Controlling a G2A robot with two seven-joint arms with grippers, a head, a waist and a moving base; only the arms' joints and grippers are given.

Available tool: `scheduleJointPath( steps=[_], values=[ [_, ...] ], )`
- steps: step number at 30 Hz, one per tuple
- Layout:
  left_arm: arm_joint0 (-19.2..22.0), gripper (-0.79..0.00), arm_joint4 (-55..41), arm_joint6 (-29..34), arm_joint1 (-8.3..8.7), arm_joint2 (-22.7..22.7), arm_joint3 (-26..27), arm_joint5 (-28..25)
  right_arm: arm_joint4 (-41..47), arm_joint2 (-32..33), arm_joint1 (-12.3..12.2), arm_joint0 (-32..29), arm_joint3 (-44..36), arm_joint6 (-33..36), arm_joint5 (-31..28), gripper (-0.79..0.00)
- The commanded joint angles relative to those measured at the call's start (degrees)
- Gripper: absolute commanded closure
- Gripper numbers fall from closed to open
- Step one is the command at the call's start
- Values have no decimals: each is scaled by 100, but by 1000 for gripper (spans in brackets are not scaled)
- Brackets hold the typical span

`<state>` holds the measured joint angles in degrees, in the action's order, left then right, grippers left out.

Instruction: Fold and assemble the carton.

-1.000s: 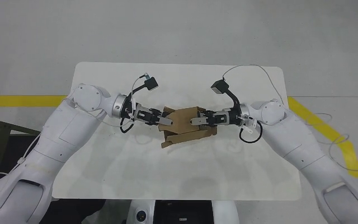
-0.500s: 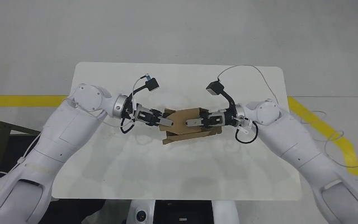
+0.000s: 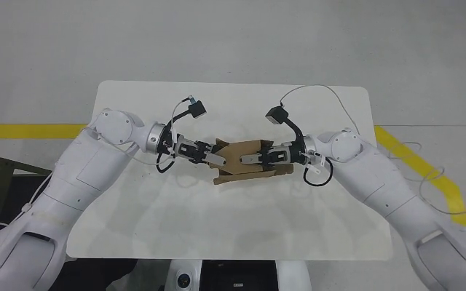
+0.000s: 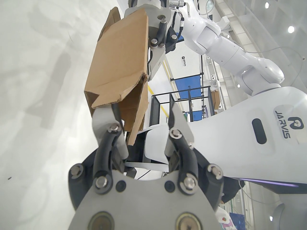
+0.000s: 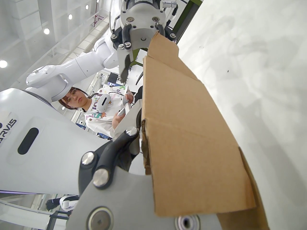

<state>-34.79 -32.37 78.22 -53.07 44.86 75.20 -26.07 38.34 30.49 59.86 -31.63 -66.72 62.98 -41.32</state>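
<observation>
We see the white table [image 3: 145,218] with the brown carton [image 3: 244,166] near its middle, between both arms. Compared with a second ago, the carton has turned to lie more squarely across the table, and the right arm has pushed in closer. The right gripper [image 3: 253,157] is clamped on a carton wall. The left gripper [image 4: 140,112] has its jaws apart, with one finger [image 4: 105,120] touching a flap.

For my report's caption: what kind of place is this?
Probably a large robotics lab or factory hall: high ceiling with round lamps, a yellow line on the grey floor, metal racks in the background.
</observation>
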Motion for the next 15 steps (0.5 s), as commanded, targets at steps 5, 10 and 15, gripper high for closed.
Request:
scheduleJointPath(
  steps=[5,10,15],
  values=[
    [-39,-785,-415,5,-10,54,63,5,-144,-32,-2,50,130,-145,-144,0],
    [-99,-785,-773,78,-18,113,112,78,-226,-40,1,74,251,-275,-274,0],
    [-148,-785,-1199,218,-43,184,134,218,-316,-46,12,97,331,-364,-363,0]
  ],
)
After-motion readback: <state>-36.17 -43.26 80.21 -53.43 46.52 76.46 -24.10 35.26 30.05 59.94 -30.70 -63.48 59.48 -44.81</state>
